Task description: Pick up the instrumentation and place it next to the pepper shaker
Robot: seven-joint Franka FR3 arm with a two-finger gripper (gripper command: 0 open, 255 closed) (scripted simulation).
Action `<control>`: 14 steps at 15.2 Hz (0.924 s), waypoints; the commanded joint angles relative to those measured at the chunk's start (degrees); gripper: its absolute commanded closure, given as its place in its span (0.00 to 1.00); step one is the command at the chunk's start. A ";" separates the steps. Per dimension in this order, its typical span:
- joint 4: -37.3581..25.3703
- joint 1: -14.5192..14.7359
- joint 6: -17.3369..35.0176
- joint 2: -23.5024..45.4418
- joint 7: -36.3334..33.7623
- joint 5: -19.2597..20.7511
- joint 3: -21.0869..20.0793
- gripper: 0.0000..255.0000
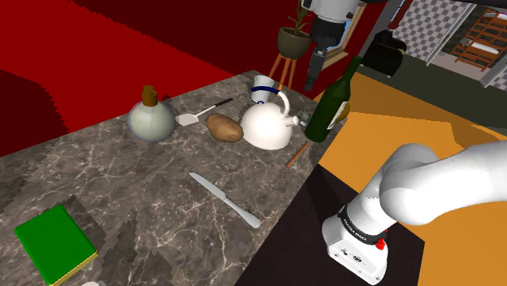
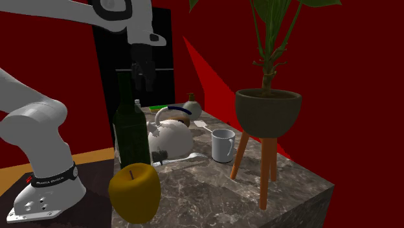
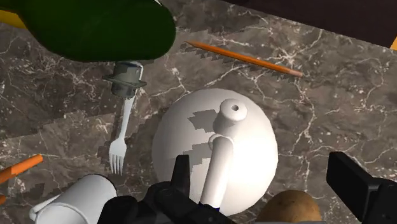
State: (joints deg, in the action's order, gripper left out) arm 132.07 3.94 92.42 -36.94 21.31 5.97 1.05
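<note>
An orange pencil (image 3: 245, 58) lies flat on the marble counter (image 1: 146, 187), beside a white kettle (image 3: 216, 149); in the shoulder view the pencil (image 1: 297, 154) sits near the counter's right edge. A small grey pepper shaker (image 3: 129, 77) stands at the foot of a dark green bottle (image 3: 95, 28), with a white fork (image 3: 121, 137) touching it. My black gripper (image 3: 264, 175) hangs open high over the kettle, holding nothing. It shows above the bottle (image 1: 333, 101) in the shoulder view (image 1: 313, 80) and in the second exterior view (image 2: 144, 78).
Around the kettle (image 1: 266, 122) are a potato (image 1: 225, 127), a white mug (image 1: 262, 88) and a spatula (image 1: 199, 114). A round flask (image 1: 151, 120), a knife (image 1: 225, 199) and a green book (image 1: 55, 242) lie further off. A yellow apple (image 2: 134, 192) and a potted plant on a stand (image 2: 267, 113) stand near the bottle.
</note>
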 commanded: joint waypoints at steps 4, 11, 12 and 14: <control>-2.40 2.20 7.71 9.30 12.51 1.98 4.11 0.00; -8.82 5.24 16.37 23.55 28.69 1.62 7.36 0.00; -9.98 5.61 17.37 25.62 30.96 1.35 7.59 0.00; -12.42 6.27 19.20 29.74 35.46 0.69 7.87 0.00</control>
State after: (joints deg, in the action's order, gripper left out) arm 120.97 10.05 110.40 -9.85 53.91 6.87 8.43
